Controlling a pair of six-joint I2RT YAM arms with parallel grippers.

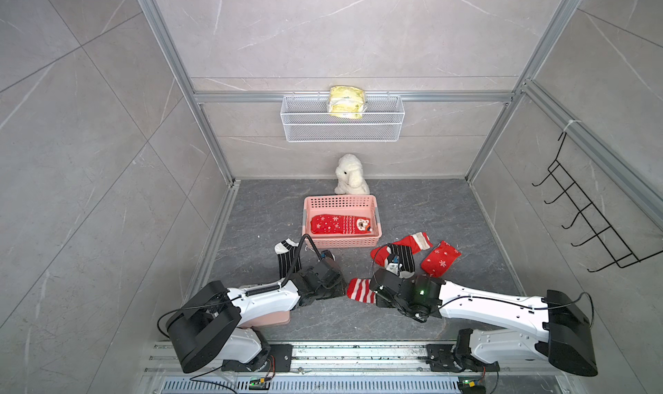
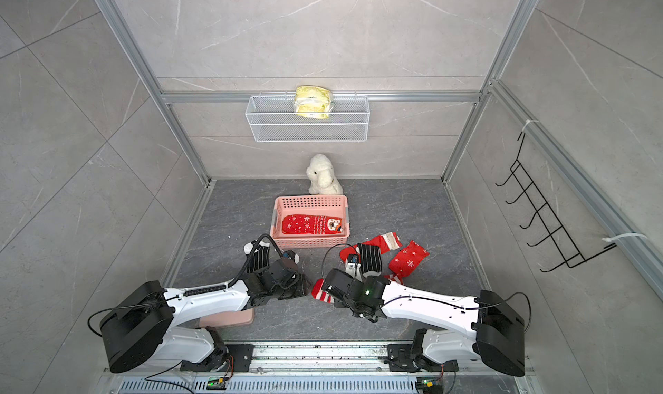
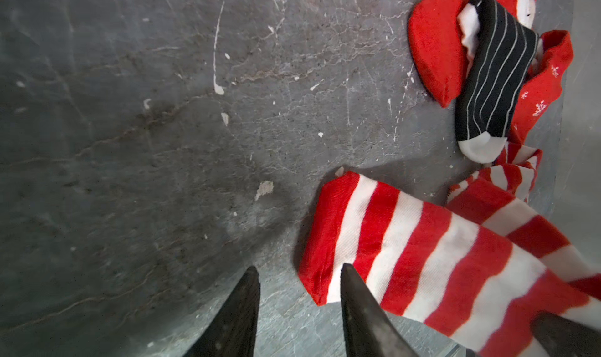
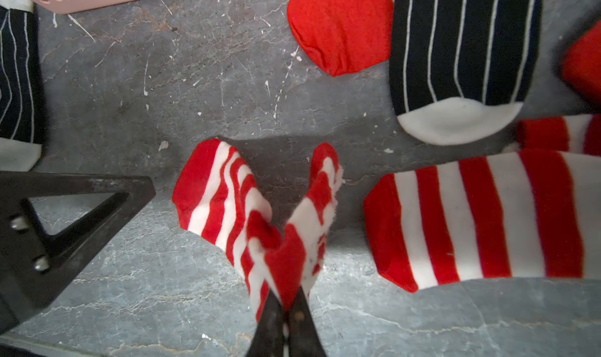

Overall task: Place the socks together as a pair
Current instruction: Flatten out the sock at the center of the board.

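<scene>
My right gripper (image 4: 286,306) is shut on a red-and-white striped sock (image 4: 260,215), pinched at its fold so both ends hang over the floor. A second striped sock (image 4: 481,219) lies flat beside it. My left gripper (image 3: 300,269) is open just by the held sock's end (image 3: 406,248), nothing between its fingers. In both top views the two grippers meet over the striped sock (image 1: 360,291). One black striped sock (image 1: 403,257) lies on a red sock (image 1: 412,241), another black one (image 1: 287,261) by the left arm. A snowflake sock (image 1: 440,258) lies at the right.
A pink basket (image 1: 341,198) behind the grippers holds a red snowflake sock (image 1: 341,224). A white plush toy (image 1: 349,175) sits against the back wall. A pink flat box (image 1: 272,320) lies under the left arm. A wire basket (image 1: 342,134) and hook rack (image 1: 588,213) hang on the walls.
</scene>
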